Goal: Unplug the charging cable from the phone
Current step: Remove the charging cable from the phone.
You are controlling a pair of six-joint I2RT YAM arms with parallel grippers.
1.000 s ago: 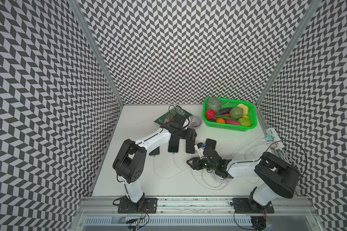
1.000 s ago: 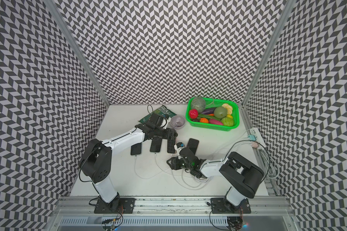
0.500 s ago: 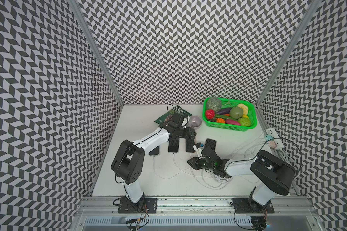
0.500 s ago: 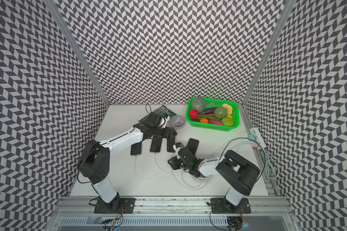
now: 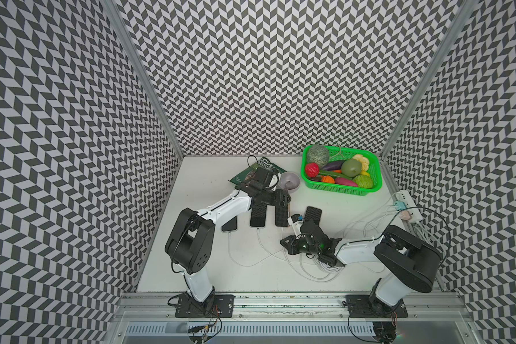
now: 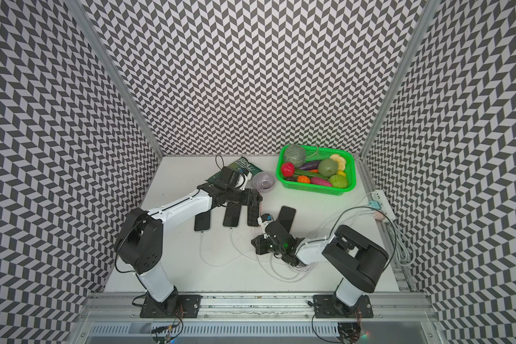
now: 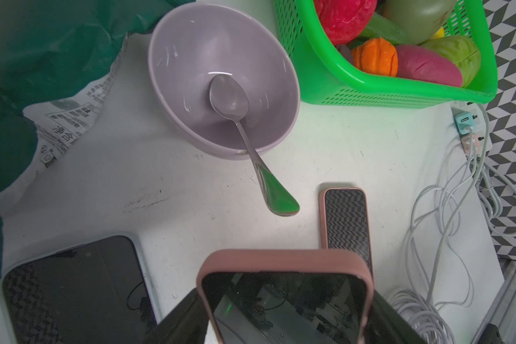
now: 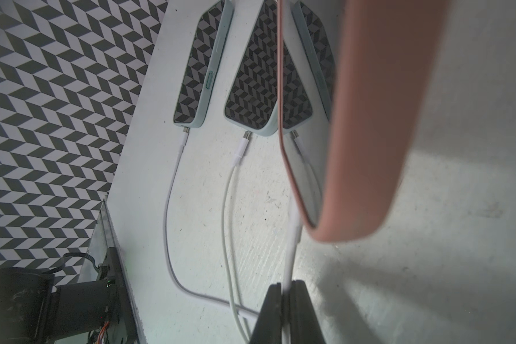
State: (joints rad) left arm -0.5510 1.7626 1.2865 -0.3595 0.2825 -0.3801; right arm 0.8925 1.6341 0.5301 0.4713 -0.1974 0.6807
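Note:
A phone [image 7: 283,297] in a pink case sits between the black fingers [image 7: 185,315] of my left gripper [image 7: 283,312], which is shut on its upper end. In both top views this phone [image 5: 281,216] [image 6: 253,219] is third in a row of phones. A white charging cable [image 8: 291,253] runs from the phone's [image 8: 370,134] lower end to my right gripper [image 8: 284,287], whose jaws are shut on it. The plug itself is hidden behind the case edge. In both top views the right gripper [image 5: 293,227] [image 6: 263,222] sits just in front of that phone.
Two mint-cased phones [image 5: 230,224] [image 5: 257,216] lie plugged in to the left, and another phone [image 5: 312,215] lies to the right. Behind are a lilac bowl with a spoon [image 5: 289,180], a green bag [image 5: 251,175] and a green basket [image 5: 340,188]. Coiled cables [image 5: 325,266] lead to a power strip [image 5: 407,205].
My right gripper has shut on the white cable and edged a little down and to the right. The left gripper has kept its hold on the phone.

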